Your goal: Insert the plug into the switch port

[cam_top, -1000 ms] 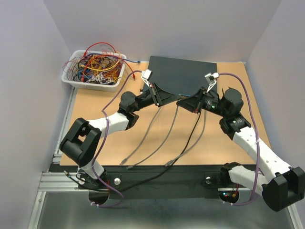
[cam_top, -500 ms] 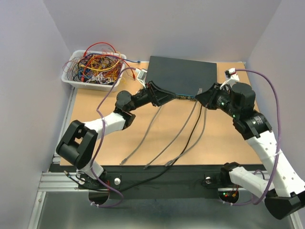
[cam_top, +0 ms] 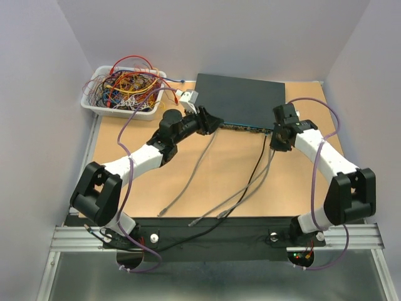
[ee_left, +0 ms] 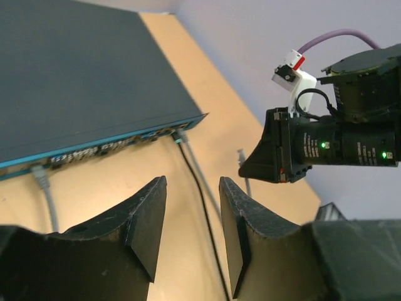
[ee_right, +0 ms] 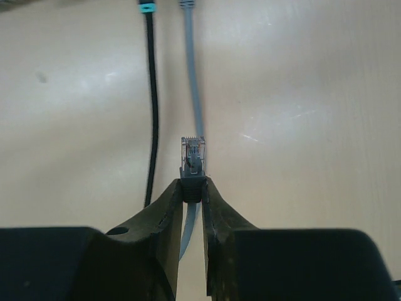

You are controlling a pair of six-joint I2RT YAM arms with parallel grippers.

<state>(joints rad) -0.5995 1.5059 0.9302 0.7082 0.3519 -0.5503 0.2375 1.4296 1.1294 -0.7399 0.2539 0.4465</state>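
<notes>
- Two arms are working over the worktop [cam_top: 207, 182], where loose cables are trailing from the switch toward the near edge.
- The switch [cam_top: 241, 100] is lying along the far edge with its port row facing the arms.
- The right tool [ee_right: 193, 185], having swung down from over the middle of the port row, is now arriving just before its right end, so alignment is only starting.
- The left tool [ee_left: 193, 188], having just opened, is standing jaws apart and empty near the row's left part.
- The plug [ee_right: 193, 153] is being clamped by the right tool, nose forward and apart from the ports. Room beside the seated black cable [ee_right: 152, 94] and grey cable [ee_right: 194, 81] is looking tight.
</notes>
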